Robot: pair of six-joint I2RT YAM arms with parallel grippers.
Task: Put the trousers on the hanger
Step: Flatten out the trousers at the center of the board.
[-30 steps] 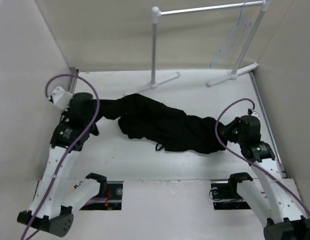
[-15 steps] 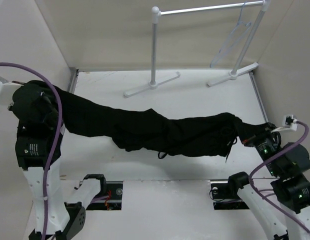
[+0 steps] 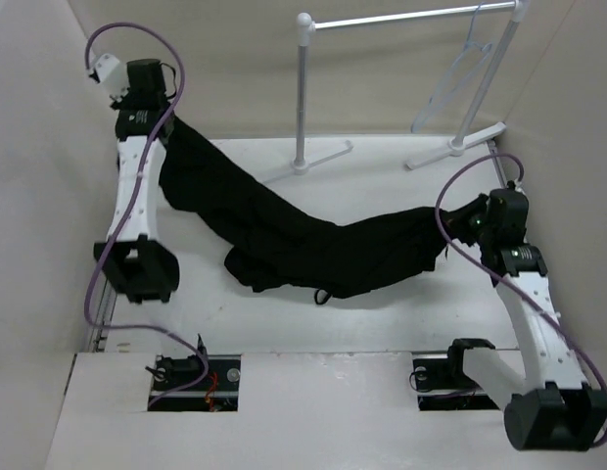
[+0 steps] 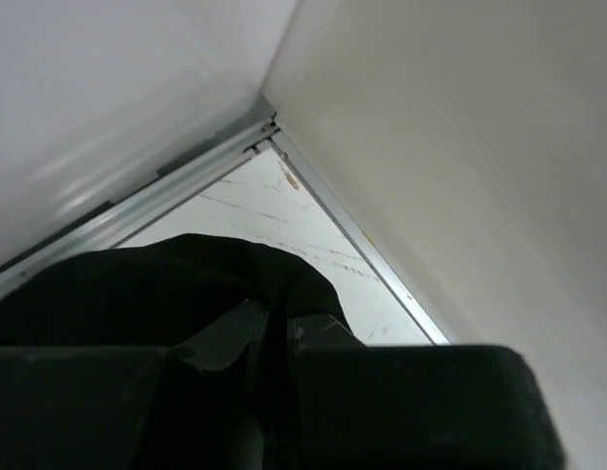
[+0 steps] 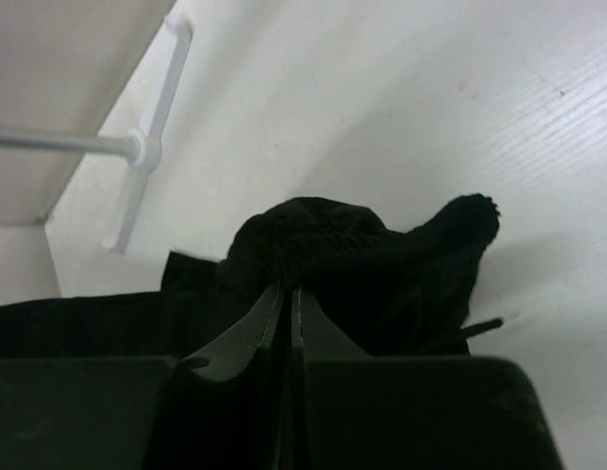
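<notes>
Top view: trousers (image 3: 313, 245) strung betw. both claws, sagging in the middle. Left claw (image 3: 169, 125) is raised high at the far-left corner and holds one end. From there the cloth slopes down to the counter (image 3: 382, 313). The bunched mid part rests on the counter, with a drawstring loop poking out at the near edge. Right claw (image 3: 463, 220) holds the other end, raised well off the counter and near the right wall. Hanger (image 3: 458, 73) hangs by its hook from the rail stand (image 3: 302, 88) at the far right. It is well apart from the trousers and from both claws.

Left wrist cam: left claw (image 4: 277, 328) is narrow, jaws nearly together, black cloth pinched betw. them and humped just past the tips. Beyond the cloth is the counter (image 4: 284, 211) corner, where two walls meet along metal strips. Top view doesn't show the jaws, since arm and cloth cover them.

Right wrist cam: right claw (image 5: 285, 294) is also narrow, jaws almost touching, clamped on a wad of trousers (image 5: 323, 240). A small tuft sticks out to the right and a thin drawstring end lies low right. The rest of the cloth trails off left. Part of the rail stand (image 5: 147, 147) shows upper left, apart from the cloth. Hanger not in either wrist view.
</notes>
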